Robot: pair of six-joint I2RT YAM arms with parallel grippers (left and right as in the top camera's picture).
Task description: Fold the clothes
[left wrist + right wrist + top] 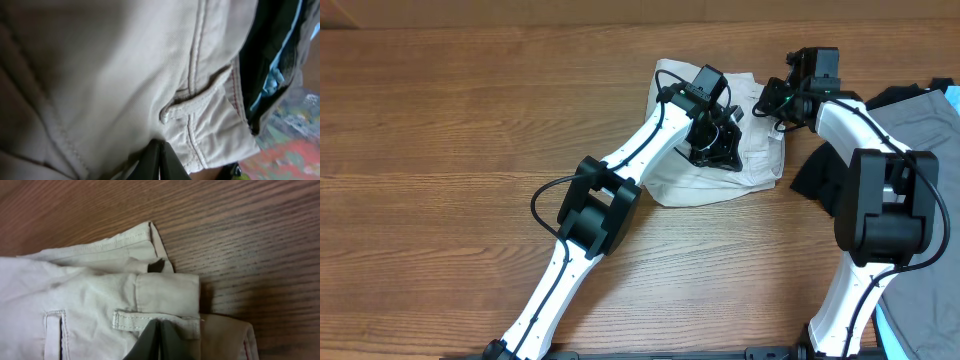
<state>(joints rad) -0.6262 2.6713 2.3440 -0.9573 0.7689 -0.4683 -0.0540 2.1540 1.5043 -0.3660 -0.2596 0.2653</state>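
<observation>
From above, the cream shorts (760,168) lie bunched on the wood-grain table (470,100), toward its far right. My left pincer (720,148) is down on them and my right pincer (770,100) is at their far edge.

Left wrist: soft woven cotton, double-stitched seams and a belt loop (192,102). My dark fingers (150,162) meet in a point against the cloth (whether a fold is caught, I cannot tell).

Right wrist: the waistband is folded flat and square-cornered, and that pincer is closed together there too.
</observation>
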